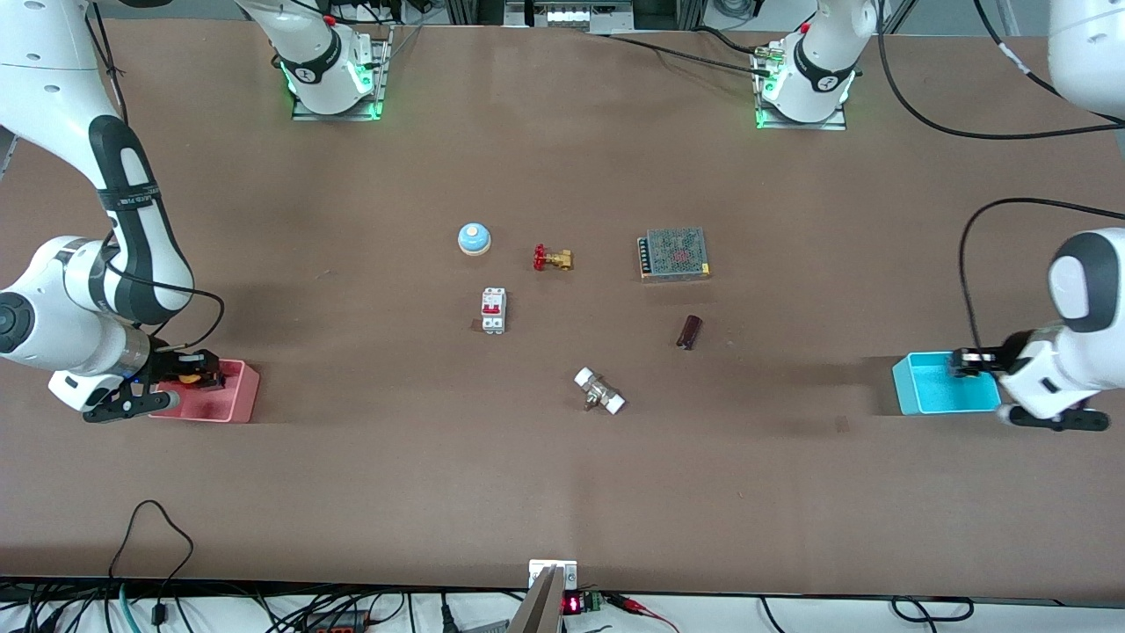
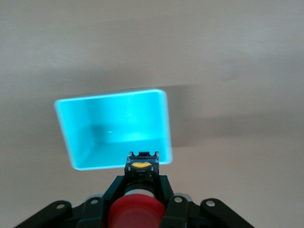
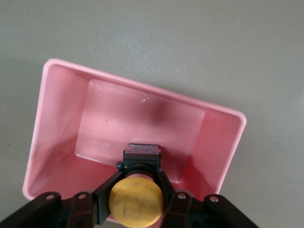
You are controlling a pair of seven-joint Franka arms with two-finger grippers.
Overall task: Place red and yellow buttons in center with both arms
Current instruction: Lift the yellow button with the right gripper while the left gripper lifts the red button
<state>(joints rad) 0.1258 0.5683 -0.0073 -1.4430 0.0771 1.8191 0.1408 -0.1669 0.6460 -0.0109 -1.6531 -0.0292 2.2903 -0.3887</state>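
My right gripper (image 1: pixel 195 374) is shut on the yellow button (image 3: pixel 136 203), whose round yellow cap also shows in the front view (image 1: pixel 188 379). It holds the button over the pink bin (image 1: pixel 239 392), which lies under the gripper in the right wrist view (image 3: pixel 61 118). My left gripper (image 1: pixel 967 362) is shut on the red button (image 2: pixel 137 211), its black base pointing away from the wrist. It holds the button over the rim of the cyan bin (image 1: pixel 914 387), which also shows in the left wrist view (image 2: pixel 114 123). The center (image 1: pixel 562 352) is brown tabletop.
On the middle of the table lie a blue bell (image 1: pixel 474 237), a brass valve with a red handle (image 1: pixel 552 258), a white breaker (image 1: pixel 493 310), a metal power supply (image 1: pixel 674 253), a dark small part (image 1: pixel 689 331) and a white-ended fitting (image 1: pixel 599 391).
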